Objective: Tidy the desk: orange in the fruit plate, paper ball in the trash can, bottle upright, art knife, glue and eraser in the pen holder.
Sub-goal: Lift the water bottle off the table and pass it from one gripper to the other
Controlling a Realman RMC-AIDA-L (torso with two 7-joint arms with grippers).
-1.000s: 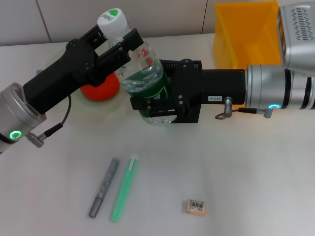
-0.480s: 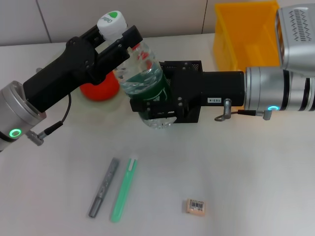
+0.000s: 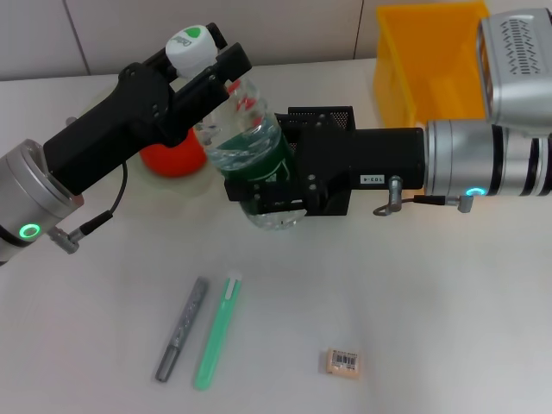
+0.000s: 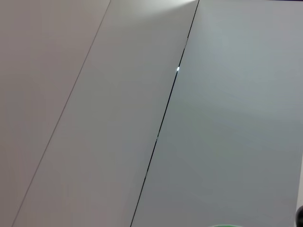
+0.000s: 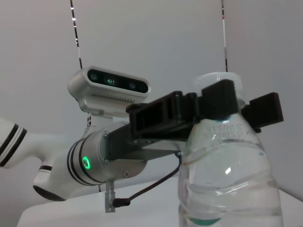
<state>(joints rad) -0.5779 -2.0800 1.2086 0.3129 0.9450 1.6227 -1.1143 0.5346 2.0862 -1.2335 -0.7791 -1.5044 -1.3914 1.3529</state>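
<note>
The clear bottle point(image 3: 246, 129) with a green label and white cap hangs tilted above the table, held only by my right gripper. My left gripper point(image 3: 217, 60) is still closing around its neck just under the cap; the right wrist view shows this. My right gripper point(image 3: 263, 188) is shut on its lower body. The orange point(image 3: 172, 157) shows behind my left arm, with the fruit plate's pale rim point(image 3: 129, 171) barely visible. The black mesh pen holder point(image 3: 332, 116) stands behind my right gripper. Grey art knife point(image 3: 182, 329), green glue point(image 3: 216, 331) and eraser point(image 3: 343, 362) lie near the front. The paper ball is out of view.
The yellow trash can point(image 3: 427, 60) stands at the back right. My right arm point(image 3: 483, 168) reaches across in front of it. The left wrist view shows only wall panels.
The bottle has shifted slightly left and its base has dropped a little, with only my right gripper holding it. Nothing on the table has moved.
</note>
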